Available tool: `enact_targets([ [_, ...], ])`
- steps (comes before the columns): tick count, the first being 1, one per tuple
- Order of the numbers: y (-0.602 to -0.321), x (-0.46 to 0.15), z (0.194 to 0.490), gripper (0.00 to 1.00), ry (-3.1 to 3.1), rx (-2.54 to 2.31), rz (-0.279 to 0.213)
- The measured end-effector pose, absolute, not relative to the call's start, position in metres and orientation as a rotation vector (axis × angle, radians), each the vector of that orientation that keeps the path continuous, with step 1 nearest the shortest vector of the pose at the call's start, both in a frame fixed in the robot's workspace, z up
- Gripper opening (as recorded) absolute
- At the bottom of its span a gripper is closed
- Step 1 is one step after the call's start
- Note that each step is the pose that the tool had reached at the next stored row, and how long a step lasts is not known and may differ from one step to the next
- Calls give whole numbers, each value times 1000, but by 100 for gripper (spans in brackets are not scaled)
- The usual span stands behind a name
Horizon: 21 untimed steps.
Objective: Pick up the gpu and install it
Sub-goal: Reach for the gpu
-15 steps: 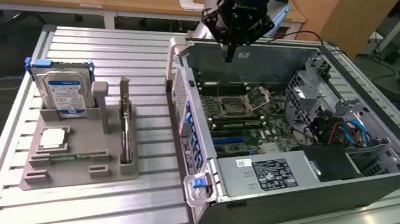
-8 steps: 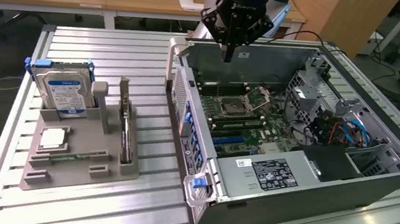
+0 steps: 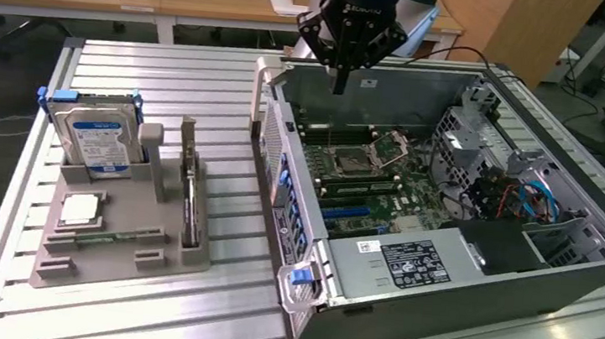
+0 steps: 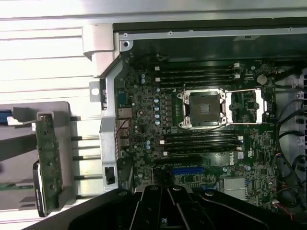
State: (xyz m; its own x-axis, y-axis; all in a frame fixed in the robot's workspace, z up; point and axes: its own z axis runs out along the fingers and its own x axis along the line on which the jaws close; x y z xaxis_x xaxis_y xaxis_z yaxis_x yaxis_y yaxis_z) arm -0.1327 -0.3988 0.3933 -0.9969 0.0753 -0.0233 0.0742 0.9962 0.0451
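While the claw (image 3: 340, 82) hangs pressed together over the open case (image 3: 514, 297), the gpu (image 3: 190, 208) stands on edge in the grey holder (image 3: 102, 256) nearby, so I judge a square grip on its top edge best.

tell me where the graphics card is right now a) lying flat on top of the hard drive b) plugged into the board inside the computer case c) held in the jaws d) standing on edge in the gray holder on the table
d, the graphics card stands on edge in the gray holder on the table, beside the hard drive and outside the open computer case.
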Motion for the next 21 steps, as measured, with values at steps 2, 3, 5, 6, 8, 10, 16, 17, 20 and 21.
enact_targets([
  [2, -399, -135, 393, 11, 3114, 117, 69],
  [3, -399, -136, 393, 11, 3114, 117, 69],
  [5, -399, -137, 393, 11, 3114, 117, 69],
  [6, -399, -138, 393, 11, 3114, 116, 69],
  [8, -399, -141, 393, 11, 3114, 117, 69],
  [10, -399, -143, 393, 11, 3114, 117, 69],
  [16, -399, -151, 393, 11, 3114, 116, 69],
  [17, -399, -152, 393, 11, 3114, 116, 69],
  [20, -400, -155, 393, 11, 3113, 111, 69],
  [21, -400, -156, 393, 11, 3113, 110, 69],
])
